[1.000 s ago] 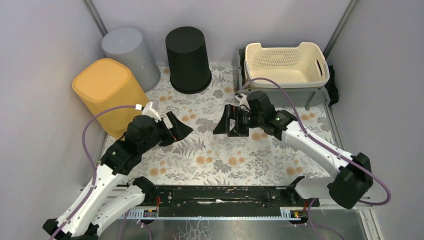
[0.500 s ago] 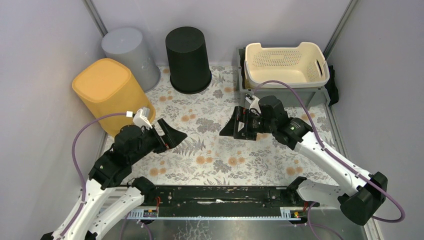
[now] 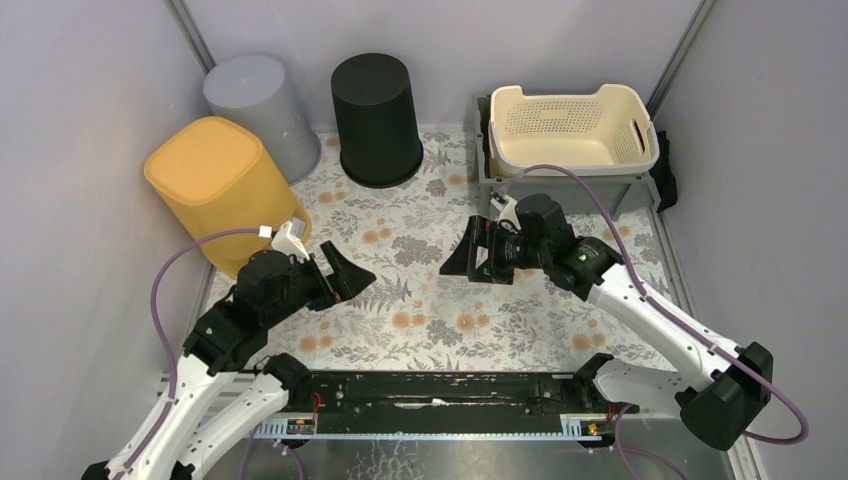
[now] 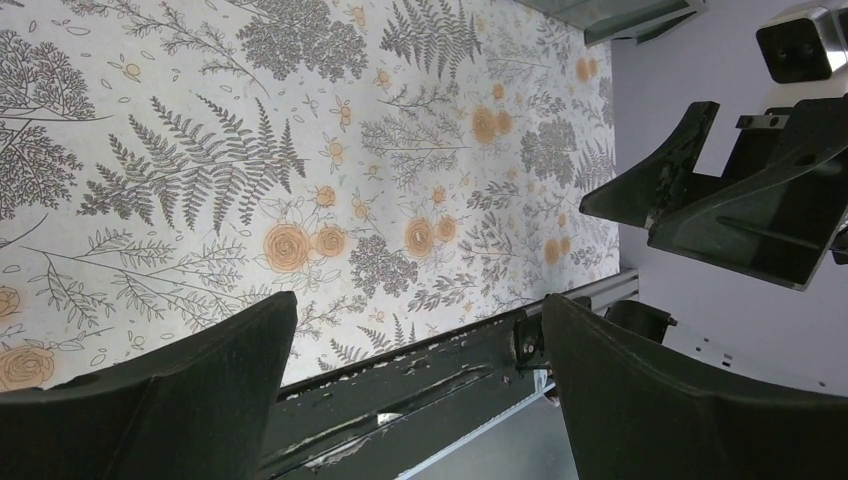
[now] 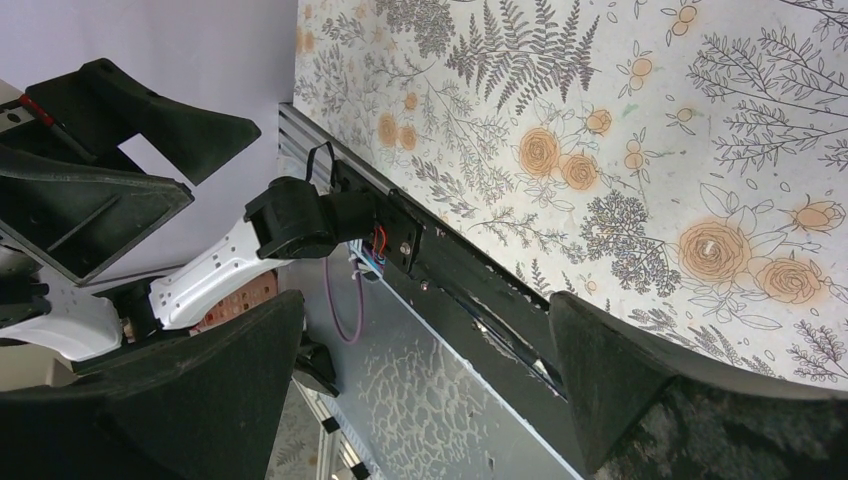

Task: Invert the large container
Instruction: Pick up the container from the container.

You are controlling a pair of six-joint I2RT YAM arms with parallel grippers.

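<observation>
The large orange container [image 3: 215,185] stands at the far left of the table with its closed base facing up. My left gripper [image 3: 343,278] hovers to its right over the floral mat, open and holding nothing, clear of the container. My right gripper [image 3: 463,260] hangs open and empty over the middle of the mat, facing the left one. In the left wrist view my left gripper [image 4: 420,310] frames only the mat and the black base rail, with the right gripper [image 4: 720,200] at upper right. In the right wrist view my right gripper [image 5: 428,300] is also empty.
A grey bin [image 3: 262,105] and a black bin [image 3: 377,115] stand base-up at the back. A cream perforated basket [image 3: 572,125] rests in a grey crate [image 3: 610,188] at the back right. Pale grey walls close in left and right. The black rail [image 3: 440,388] runs along the near edge.
My left arm has drawn back from the orange container toward its base. My right gripper has shifted a little right and nearer. Both stayed open.
</observation>
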